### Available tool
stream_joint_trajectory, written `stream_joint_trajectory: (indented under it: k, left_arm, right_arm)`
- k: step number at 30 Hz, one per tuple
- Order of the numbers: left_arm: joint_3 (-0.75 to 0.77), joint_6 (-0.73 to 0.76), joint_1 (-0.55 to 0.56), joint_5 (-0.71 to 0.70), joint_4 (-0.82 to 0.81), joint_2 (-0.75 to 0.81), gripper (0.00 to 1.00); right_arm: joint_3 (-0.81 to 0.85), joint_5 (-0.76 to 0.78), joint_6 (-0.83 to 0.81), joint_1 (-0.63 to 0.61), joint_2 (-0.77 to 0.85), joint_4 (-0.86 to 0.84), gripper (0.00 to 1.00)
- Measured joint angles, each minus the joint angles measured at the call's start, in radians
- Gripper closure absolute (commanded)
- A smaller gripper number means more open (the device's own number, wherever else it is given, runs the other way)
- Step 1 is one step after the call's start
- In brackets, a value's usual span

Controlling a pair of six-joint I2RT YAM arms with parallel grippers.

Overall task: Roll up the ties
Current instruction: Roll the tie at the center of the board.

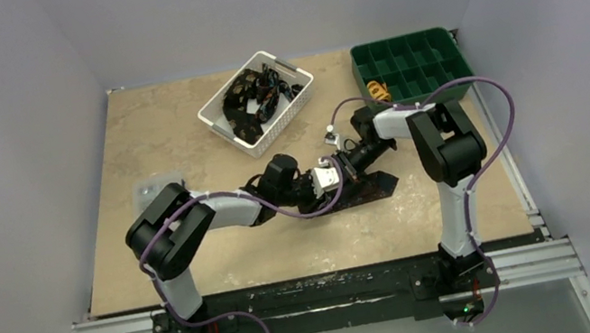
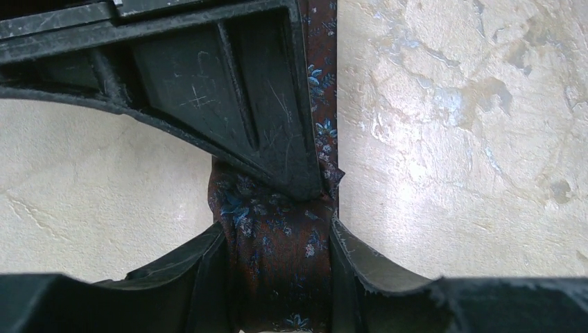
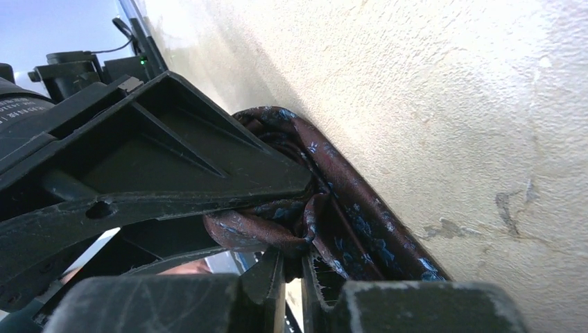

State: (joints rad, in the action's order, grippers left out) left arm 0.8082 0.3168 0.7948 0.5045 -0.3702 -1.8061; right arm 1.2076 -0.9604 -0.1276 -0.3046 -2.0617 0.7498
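1. Top view: the left end effector (image 1: 329, 178) and the right end effector (image 1: 345, 165) meet tip to tip over the beige mottled desk (image 1: 161, 153). The long dark brown fabric necktie with small blue flower marks (image 1: 369, 189) lies directly under and to the right of them. A white slotted plastic basket (image 1: 210, 116) sits beyond.
2. Left wrist view: the left end effector (image 2: 277, 232) is closed on the bunched necktie (image 2: 277, 277), with fabric filling the gap.
3. Right wrist view: the right end effector (image 3: 291, 257) is closed, pinching a necktie (image 3: 347, 201) fold at its tips.
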Motion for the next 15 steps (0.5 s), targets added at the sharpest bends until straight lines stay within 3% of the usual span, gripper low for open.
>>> stream_joint_trajectory:
  k: [2, 4, 15]
  left_arm:
    - [0.007, 0.010, 0.000, -0.001, 0.018, 0.000, 0.69]
    - [0.024, 0.019, 0.000, -0.008, 0.050, 0.000, 0.68]
    - [0.089, 0.029, 0.013, -0.080, 0.173, 0.000, 0.62]
  right_arm:
    - [0.000, -0.002, -0.011, 0.001, 0.006, 0.001, 0.64]
    - [-0.002, 0.016, -0.025, 0.003, 0.024, 0.001, 0.54]
    - [-0.009, 0.015, -0.053, 0.017, 0.150, -0.005, 0.41]
